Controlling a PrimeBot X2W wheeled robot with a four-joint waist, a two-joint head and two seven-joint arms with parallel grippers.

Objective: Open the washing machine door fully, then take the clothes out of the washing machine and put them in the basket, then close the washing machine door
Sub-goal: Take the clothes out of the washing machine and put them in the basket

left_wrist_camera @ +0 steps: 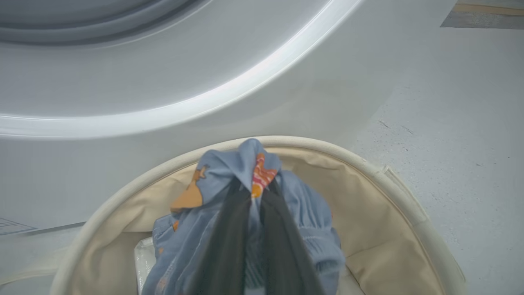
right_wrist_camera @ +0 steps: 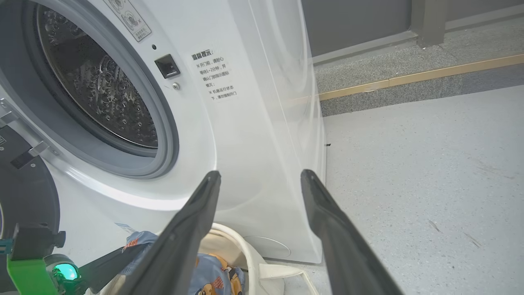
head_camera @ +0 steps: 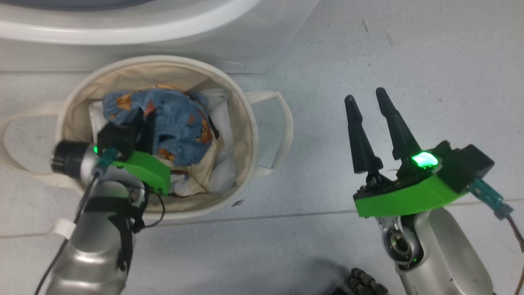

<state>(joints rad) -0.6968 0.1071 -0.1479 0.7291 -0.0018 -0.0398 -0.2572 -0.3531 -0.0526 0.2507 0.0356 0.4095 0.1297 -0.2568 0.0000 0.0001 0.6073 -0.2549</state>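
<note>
The left gripper point(left_wrist_camera: 256, 189) was pinched narrow on the clothes point(left_wrist_camera: 305, 217), its two dark fingers point(left_wrist_camera: 229, 229) nearly together with a fold of cloth bunched up between and over their tips. The clothes were soft, crumpled blue fabric printed with small orange cartoon figures; in the left wrist view one orange shape lay just left of the fingers and an orange-and-pink patch sat right at the tips. The fabric draped down both sides of the fingers into the basket point(left_wrist_camera: 327, 148), whose cream rim curved just beyond the fingertips.

In the head view the left gripper point(head_camera: 143, 123) reached down inside the basket point(head_camera: 250, 123), and the clothes point(head_camera: 180, 123) lay heaped around and ahead of it. A pale cream part of the fabric hung below the blue, close to the gripper's green wrist housing. White fabric point(head_camera: 223, 168) lay beneath and to the right of the heap.

The right gripper point(head_camera: 365, 95) hung over bare floor point(head_camera: 409, 61), well apart from the basket, fingers spread wide and holding nothing. In the right wrist view, past the right gripper point(right_wrist_camera: 260, 174), stood the washing machine point(right_wrist_camera: 245, 123), its drum mouth uncovered up and to the left of the fingers. The washing machine door point(right_wrist_camera: 24, 196) showed as a dark rim at the far left.
</note>
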